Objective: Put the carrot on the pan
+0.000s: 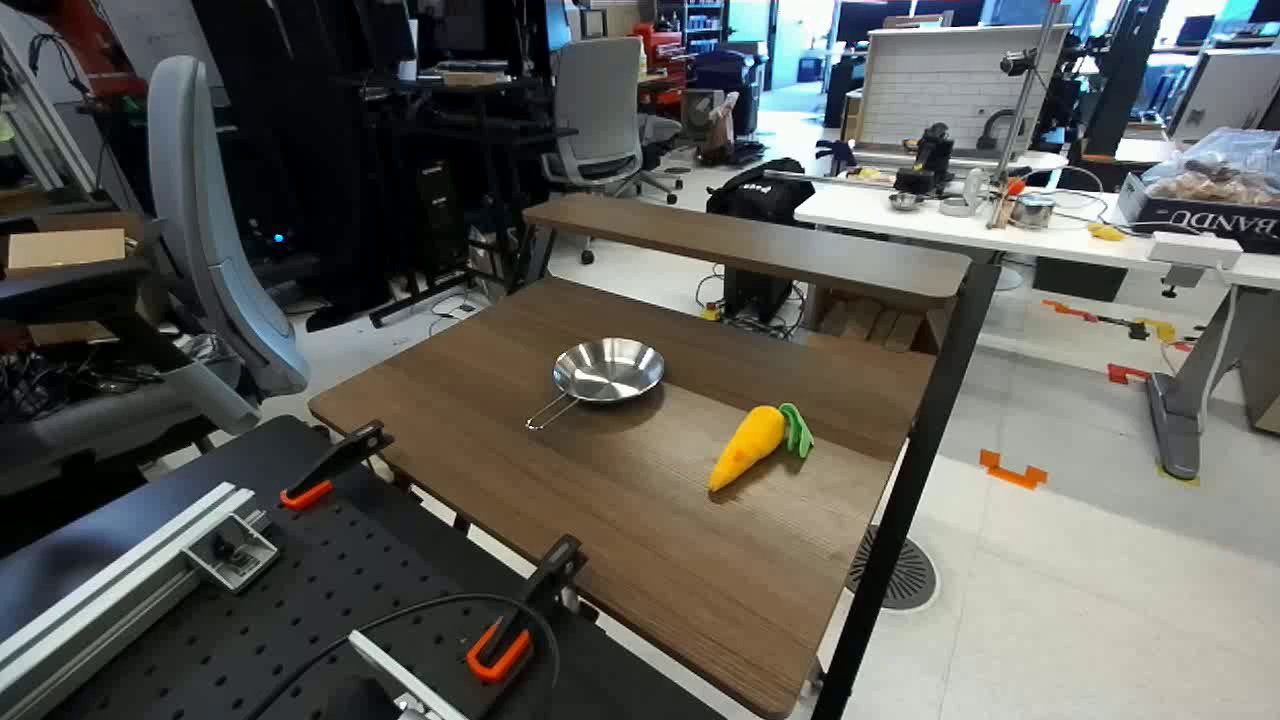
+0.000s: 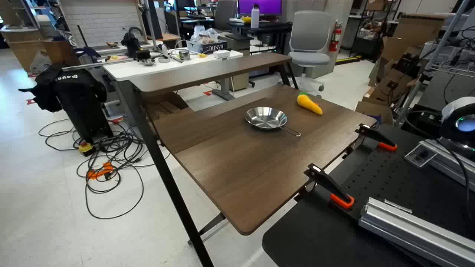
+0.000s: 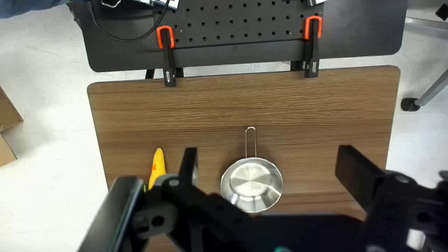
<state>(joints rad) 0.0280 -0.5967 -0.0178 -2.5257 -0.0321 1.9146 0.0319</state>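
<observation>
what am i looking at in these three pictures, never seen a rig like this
The machine is a robot arm; you mostly see its two-fingered grasping tool, dark and close up in the wrist picture. A camera on the wrist took that one, looking down; two cameras outside the robot took the other pictures. On the brown table lie a shiny metal pan and, apart from it, a yellow-orange toy carrot, partly hidden behind the tool in the wrist view. The tool is open and holds nothing.
</observation>
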